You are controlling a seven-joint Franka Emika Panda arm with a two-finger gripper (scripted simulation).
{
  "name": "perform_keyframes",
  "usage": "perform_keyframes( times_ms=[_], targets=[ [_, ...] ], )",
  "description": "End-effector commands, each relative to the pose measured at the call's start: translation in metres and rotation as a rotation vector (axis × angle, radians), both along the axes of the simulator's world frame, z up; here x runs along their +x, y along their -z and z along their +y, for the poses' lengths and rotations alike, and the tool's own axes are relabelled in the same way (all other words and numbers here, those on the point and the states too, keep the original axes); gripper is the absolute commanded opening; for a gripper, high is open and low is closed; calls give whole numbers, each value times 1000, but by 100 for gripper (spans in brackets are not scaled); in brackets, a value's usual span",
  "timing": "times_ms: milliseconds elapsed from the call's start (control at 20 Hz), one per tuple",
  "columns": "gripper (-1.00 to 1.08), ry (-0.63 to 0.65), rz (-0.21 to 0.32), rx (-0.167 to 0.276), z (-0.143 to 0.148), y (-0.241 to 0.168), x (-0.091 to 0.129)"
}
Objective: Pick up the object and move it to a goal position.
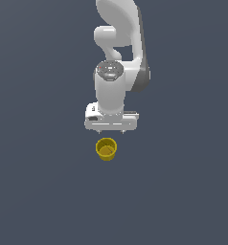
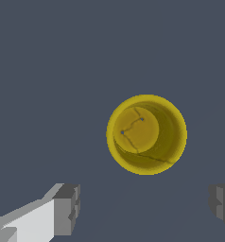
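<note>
While the cup (image 1: 106, 149) sits upright on the dark floor (image 1: 34, 191), nothing of the task looks done yet; no grasp, no lift, no carry. Cup lies just in front of the arm (image 1: 117, 57) in the exterior view, close below the gripper (image 1: 111, 130) in the picture, apart from it; mouth up, hollow, round rim whole. Wrist view looks almost straight down into the cup (image 2: 146, 134); inner bottom plain to see, faint dark lines across it. Gripper (image 2: 145, 208) spread wide; two fingers (image 2: 67, 208) stand well apart, the gap seemingly broader than the cup; nothing between them. Cup is off the line between the fingers, not yet framed by them. Judged left to do: bring the fingers over and around the cup, come down, close on the wall or rim, lift, carry to goal. No goal marker visible in either view; its place cannot be told.
</note>
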State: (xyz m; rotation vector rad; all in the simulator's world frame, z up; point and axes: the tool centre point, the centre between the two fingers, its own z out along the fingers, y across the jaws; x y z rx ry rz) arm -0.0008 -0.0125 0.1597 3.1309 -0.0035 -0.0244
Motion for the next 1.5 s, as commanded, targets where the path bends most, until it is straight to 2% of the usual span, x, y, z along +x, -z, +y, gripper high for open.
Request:
perform_keyframes(
  times_ms=[0, 350, 750, 1000, 1450],
  targets=[
    [28, 0, 0, 0, 0, 0, 0],
    [28, 11, -37, -1, 1, -14, 10],
    [28, 57, -19, 27, -8, -5, 10],
    [28, 137, 8, 75, -23, 10, 10],
    [28, 336, 66, 203, -59, 45, 9]
  ],
)
